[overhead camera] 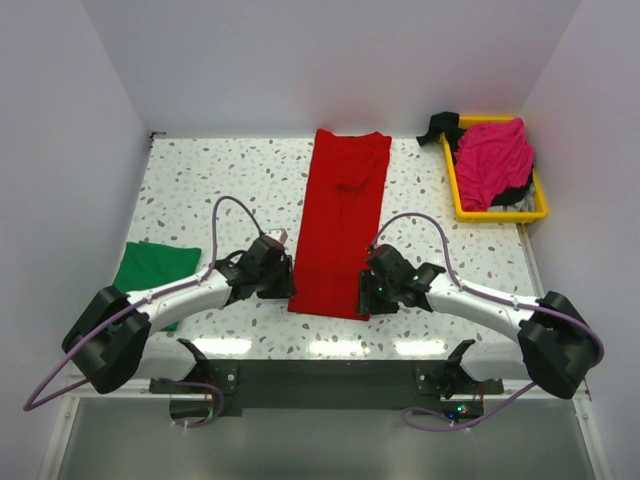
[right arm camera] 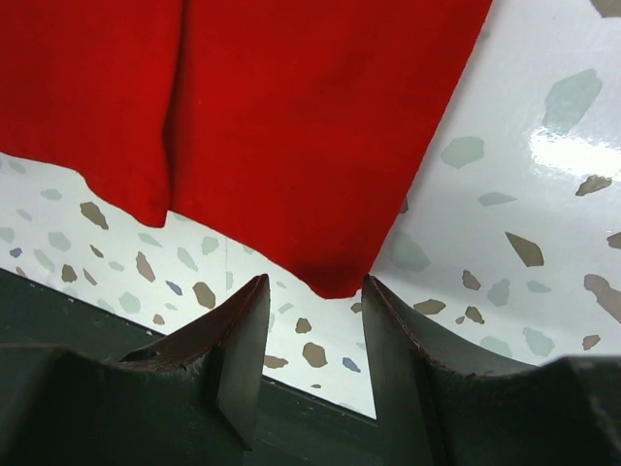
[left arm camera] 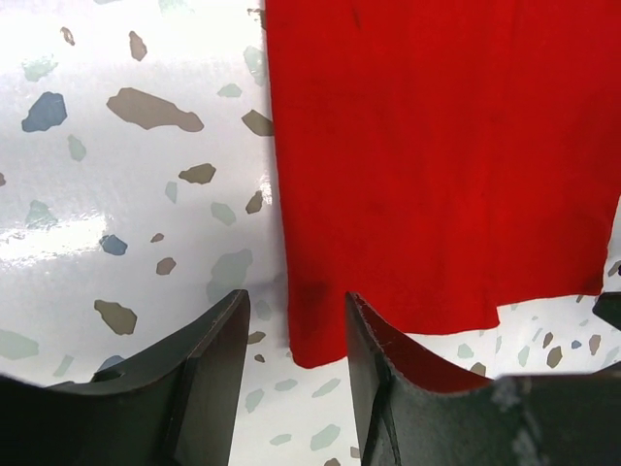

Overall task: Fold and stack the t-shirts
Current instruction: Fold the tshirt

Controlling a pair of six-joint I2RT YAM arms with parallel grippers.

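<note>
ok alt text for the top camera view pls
A long folded red t-shirt lies in the centre, both arms' jaws at its near corners. A green t-shirt lies at left; a pink t-shirt sits heaped in a yellow tray far right.

Table point(overhead camera: 200, 180): glossy white terrazzo top, flecked grey, brown and blue.
Glare patches point(overhead camera: 335, 347): bright overhead light reflected along the table's 6 o'clock edge.
Walls point(overhead camera: 300, 60): plain, pale lilac-white, closing the table in at 9, 12 and 3 o'clock.
Dark rail point(overhead camera: 320, 385): spans the 6 o'clock edge.
Grey surface point(overhead camera: 320, 440): below the rail.
</note>
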